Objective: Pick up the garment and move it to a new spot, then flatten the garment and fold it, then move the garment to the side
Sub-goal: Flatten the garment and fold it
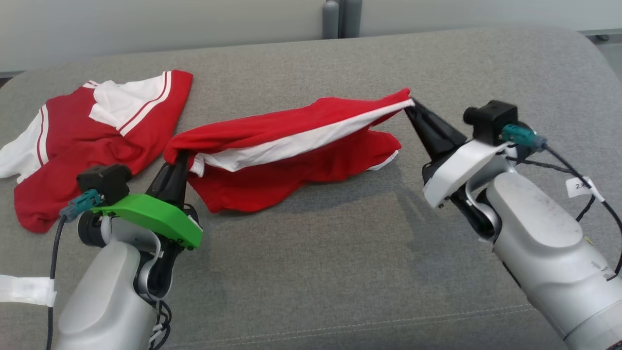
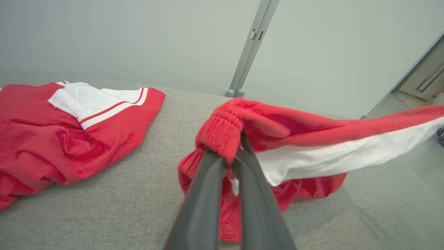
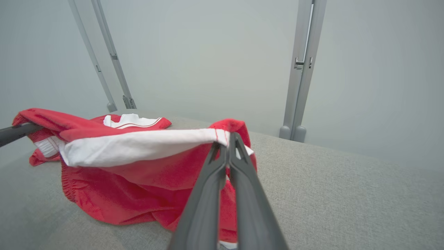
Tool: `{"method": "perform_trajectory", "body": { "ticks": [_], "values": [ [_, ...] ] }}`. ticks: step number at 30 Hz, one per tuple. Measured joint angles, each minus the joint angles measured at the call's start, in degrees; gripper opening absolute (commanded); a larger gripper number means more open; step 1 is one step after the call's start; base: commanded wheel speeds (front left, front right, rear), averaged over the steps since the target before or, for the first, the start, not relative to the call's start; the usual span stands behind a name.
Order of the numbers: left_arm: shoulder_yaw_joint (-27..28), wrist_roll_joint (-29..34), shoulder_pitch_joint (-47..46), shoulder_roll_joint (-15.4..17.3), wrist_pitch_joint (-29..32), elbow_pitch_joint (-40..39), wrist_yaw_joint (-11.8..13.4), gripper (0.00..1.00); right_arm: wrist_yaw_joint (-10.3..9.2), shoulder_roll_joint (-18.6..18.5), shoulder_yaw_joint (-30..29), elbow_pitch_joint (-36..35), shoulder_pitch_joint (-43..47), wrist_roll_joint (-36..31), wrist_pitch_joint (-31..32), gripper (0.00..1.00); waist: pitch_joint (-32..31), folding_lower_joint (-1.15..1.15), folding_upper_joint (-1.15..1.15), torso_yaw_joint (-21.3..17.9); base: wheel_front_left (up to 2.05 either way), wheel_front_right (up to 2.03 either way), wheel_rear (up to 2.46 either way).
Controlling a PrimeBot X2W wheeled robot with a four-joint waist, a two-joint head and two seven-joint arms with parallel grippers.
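Red cloth with a white band, the garment [image 1: 311, 165] hangs stretched between two hands, its lower folds resting on the grey cushion [image 1: 340, 272]. At one end the left hand [image 1: 179, 156] is clamped on it, at the other the right hand [image 1: 412, 104]. Another red-and-white garment [image 1: 73, 146] lies further left.

2 red-and-white garments: held garment [image 1: 291, 160] at centre, loose garment [image 1: 97, 141] far out at 9 o'clock. 2 grippers: left gripper [image 1: 180, 158] at held garment's 9 o'clock end, right gripper [image 1: 412, 106] at its 2 o'clock end. 1 grey cushion [image 1: 340, 253]. 1 grey post pair [image 1: 340, 19] at 12 o'clock.
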Motion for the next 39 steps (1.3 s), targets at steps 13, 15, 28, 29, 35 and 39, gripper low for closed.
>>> {"method": "perform_trajectory", "body": {
  "ticks": [13,15,28,29,35,39],
  "values": [
    [-0.4,-15.9,3.5,-2.3,9.7,-15.3,-5.0,0.0,0.0,-3.9,-18.4,-22.0,3.3,6.7,0.0,0.0,-5.8,0.0,0.0,-5.8,0.0,0.0,0.0],
    [-0.5,-16.7,4.0,-1.1,11.2,-17.4,-5.0,0.0,-0.04,-4.8,-19.5,-23.0,5.8,7.4,0.0,0.0,-6.4,0.0,0.0,-6.3,0.0,0.0,0.0],
    [-4.4,-21.6,13.0,2.5,22.0,-19.3,-4.9,0.0,-0.08,-6.2,-15.1,-20.7,19.2,9.3,1.0,0.0,-6.6,0.0,0.0,-6.8,0.0,0.0,0.0],
    [-5.0,-21.9,13.3,2.3,22.8,-18.7,-4.9,0.0,-0.08,-6.0,-14.6,-20.0,19.8,9.6,1.3,0.0,-6.5,0.0,0.0,-6.8,0.0,0.0,0.0],
    [-6.4,-20.5,13.2,2.2,25.0,-13.7,-2.8,0.0,-0.08,-5.2,-12.1,-15.3,20.9,9.9,4.1,0.0,-4.9,0.0,0.0,-6.5,0.0,0.0,0.0],
    [-6.8,-16.3,11.1,2.4,23.6,-10.6,-2.1,0.0,-0.08,-4.7,-11.3,-12.9,20.2,9.8,4.6,0.0,-3.7,0.0,0.0,-6.5,0.0,0.0,0.0]
  ]
}}
